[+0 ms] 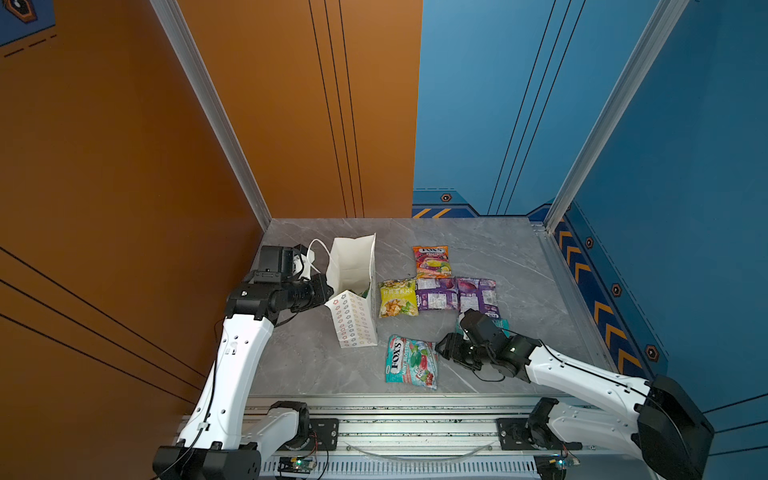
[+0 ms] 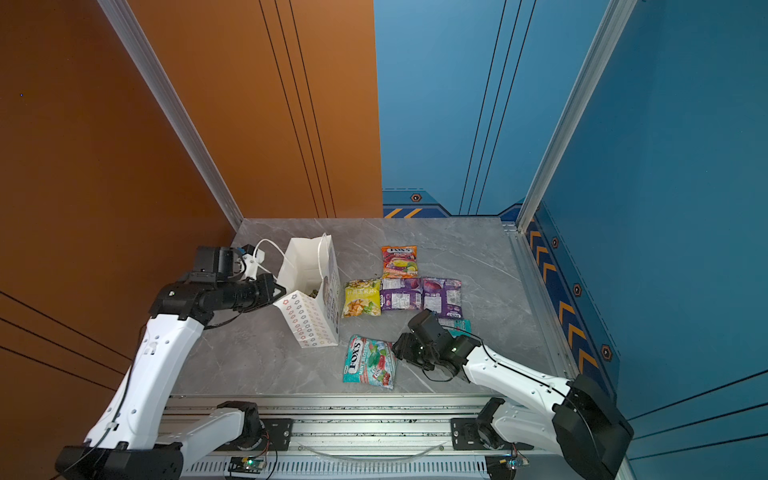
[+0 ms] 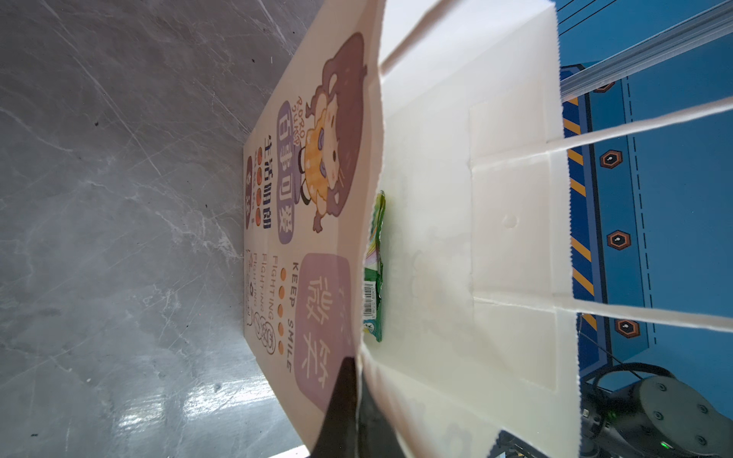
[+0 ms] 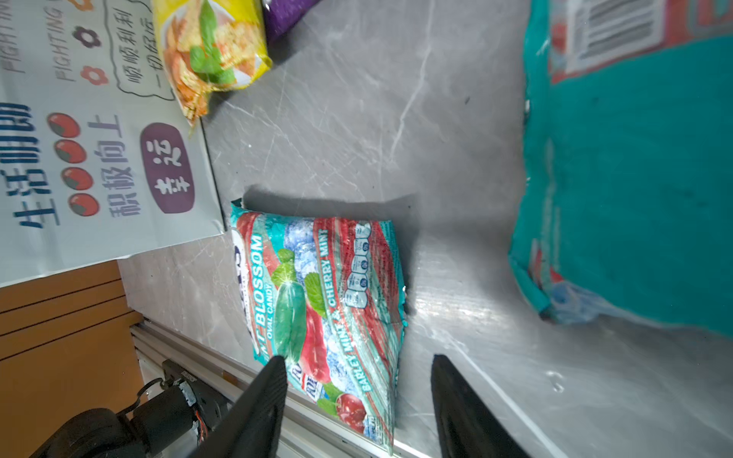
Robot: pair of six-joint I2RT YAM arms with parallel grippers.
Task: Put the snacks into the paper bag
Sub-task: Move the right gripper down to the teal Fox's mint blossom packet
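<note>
The white paper bag [image 1: 353, 320] [image 2: 309, 320] stands upright at the table's left, mouth open. My left gripper [image 1: 330, 296] [image 3: 355, 366] is shut on its near rim corner. A green packet [image 3: 375, 269] shows inside. Right of the bag lie a yellow snack [image 1: 397, 298] [image 4: 210, 51], two purple ones [image 1: 436, 294] [image 1: 477, 295] and an orange FOX'S one [image 1: 431, 261]. A teal FOX'S packet [image 1: 411, 361] [image 4: 325, 301] lies near the front edge. My right gripper [image 1: 439, 348] [image 4: 357, 365] stands open just right of it, holding nothing. Another teal packet [image 1: 500, 324] [image 4: 634, 178] is partly hidden behind that arm.
The grey marble table [image 1: 519, 266] ends at an aluminium rail [image 1: 374, 409] in front. An orange wall [image 1: 124, 187] closes the left side, close behind my left arm. A blue wall [image 1: 685, 208] and a metal post [image 1: 552, 216] close the right.
</note>
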